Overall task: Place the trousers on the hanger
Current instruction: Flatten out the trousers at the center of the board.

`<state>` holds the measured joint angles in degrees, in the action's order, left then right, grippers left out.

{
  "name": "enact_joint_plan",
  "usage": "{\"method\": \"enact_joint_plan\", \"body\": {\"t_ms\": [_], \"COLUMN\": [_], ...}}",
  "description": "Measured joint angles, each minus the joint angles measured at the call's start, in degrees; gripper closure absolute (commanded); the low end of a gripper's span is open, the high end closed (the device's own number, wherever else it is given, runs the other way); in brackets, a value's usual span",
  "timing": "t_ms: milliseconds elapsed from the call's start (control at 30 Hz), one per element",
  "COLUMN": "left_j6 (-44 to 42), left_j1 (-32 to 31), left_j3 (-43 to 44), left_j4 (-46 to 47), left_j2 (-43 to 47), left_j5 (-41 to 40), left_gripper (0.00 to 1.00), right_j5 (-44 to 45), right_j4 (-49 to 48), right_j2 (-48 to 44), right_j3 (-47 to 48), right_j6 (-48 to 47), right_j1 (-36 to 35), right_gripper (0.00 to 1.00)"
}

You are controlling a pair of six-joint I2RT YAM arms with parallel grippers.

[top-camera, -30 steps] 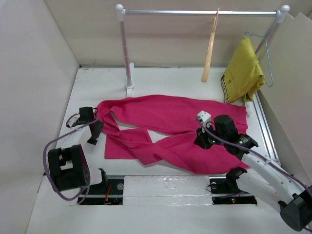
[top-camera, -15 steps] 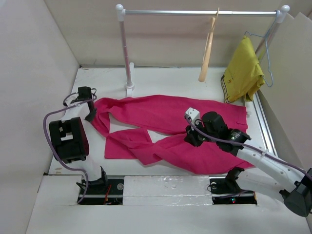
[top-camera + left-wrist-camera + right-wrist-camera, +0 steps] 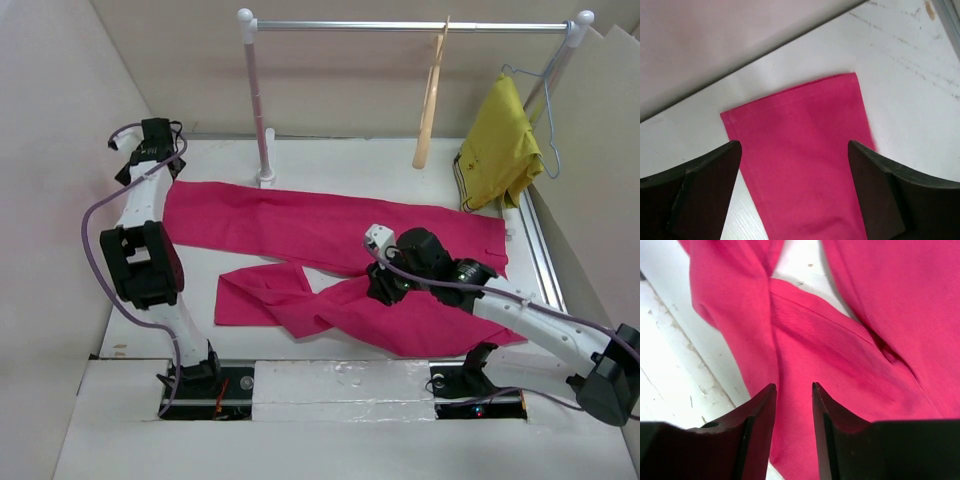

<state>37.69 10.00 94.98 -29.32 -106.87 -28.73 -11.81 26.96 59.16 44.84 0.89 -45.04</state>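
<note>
Trousers of bright magenta-pink soft cloth (image 3: 330, 235) lie spread on the white table (image 3: 330, 165) in the top view. One leg stretches to the far left corner, well apart from the pale tan wooden hanger (image 3: 430, 100) on the metal rail (image 3: 400, 25) (bare). At the left wrist, the left gripper (image 3: 794, 155) gapes wide over the flat hem. At the right wrist, the right gripper (image 3: 794, 390) is narrowed to a slit above the crotch folds, with nothing visibly pinched. The step looks like laying the legs out; next, the crumpled near leg needs straightening.

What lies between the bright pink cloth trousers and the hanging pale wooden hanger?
Only bare white table separates the bright pink cloth trousers from the pale wooden hanger, seen in the top view.
</note>
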Motion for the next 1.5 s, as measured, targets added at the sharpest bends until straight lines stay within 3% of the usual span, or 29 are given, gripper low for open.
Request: {"method": "enact_joint_plan", "body": {"t_ms": [33, 67, 100, 133, 233, 367, 467, 500, 600, 800, 967, 1000, 1067, 1100, 1300, 1500], "left_j6": [-0.33, -0.66, -1.07, -1.44, -1.9, 1.51, 5.88, 7.52, 11.8, 18.62, 21.42, 21.68, 22.67, 22.75, 21.9, 20.06], "left_j1": [-0.09, -0.24, -0.66, -1.36, -7.41, -18.32, -17.77, -17.31, -16.7, -16.72, -16.7, -16.7, -16.7, -16.7, -16.74, -16.81], "left_j3": [-0.92, -2.27, -5.75, -10.08, -23.54, -36.52, -46.97, -50.58, -57.24, -64.37, -66.75, -66.9, -66.95, -66.95, -61.55, -47.15], "left_j4": [-0.11, -0.63, 1.03, 1.84, 0.39, -0.52, 0.98, 0.81, 0.0, 4.76, 10.99, 12.63, 15.15, 15.76, 7.96, -2.1], "left_j2": [0.55, 1.22, 3.28, 5.99, 17.51, 34.58, 46.29, 49.59, 52.41, 47.04, 45.94, 45.09, 42.97, 42.1, 43.58, 60.08], "left_j5": [0.24, 0.48, 0.98, 1.51, 2.43, 8.0, 12.07, 13.27, 16.98, 23.5, 24.96, 25.14, 25.38, 25.31, 21.66, 15.74], "left_gripper": [0.22, 0.22, 0.27, 0.33, 0.38, 0.34, 0.26, 0.25, 0.27, 0.32, 0.41, 0.62, 0.91, 1.0, 1.0, 1.0], "right_j5": [-0.24, -0.26, -0.2, -0.37, -0.46, -0.68, -0.85, -0.9, -1.25, -0.9, 2.58, 3.06, 3.58, 3.87, 3.85, 0.98], "right_j4": [-0.07, -0.07, 0.0, -0.02, -0.59, -0.92, -1.03, -1.05, -1.18, -1.2, -1.6, -1.9, -2.21, -2.34, -6.23, -16.11], "right_j2": [0.94, 2.23, 3.34, 4.5, 7.04, 7.63, 7.87, 7.96, 7.96, 7.93, 6.58, 6.1, 5.6, 5.6, 7.72, 10.8], "right_j3": [0.5, 1.18, 1.75, 2.45, 4.02, 4.31, 4.31, 4.31, 4.31, 4.17, 0.07, -1.7, -5.29, -7.08, -15.45, -16.87], "right_j6": [-0.46, -0.48, -0.72, -1.31, -1.62, -2.4, -2.84, -2.95, -3.32, -4.24, -3.56, -3.13, -1.99, -1.27, 2.08, 5.03], "right_j1": [-0.57, -1.51, -2.51, -3.43, -5.44, -6.03, -6.1, -6.27, -6.78, -6.8, -5.6, -4.74, -2.69, -1.27, 6.54, 11.5], "right_gripper": [0.79, 0.8, 1.0, 1.0, 1.0, 1.0, 0.93, 0.84, 0.66, 0.63, 0.62, 0.62, 0.62, 0.62, 0.63, 0.65]}}
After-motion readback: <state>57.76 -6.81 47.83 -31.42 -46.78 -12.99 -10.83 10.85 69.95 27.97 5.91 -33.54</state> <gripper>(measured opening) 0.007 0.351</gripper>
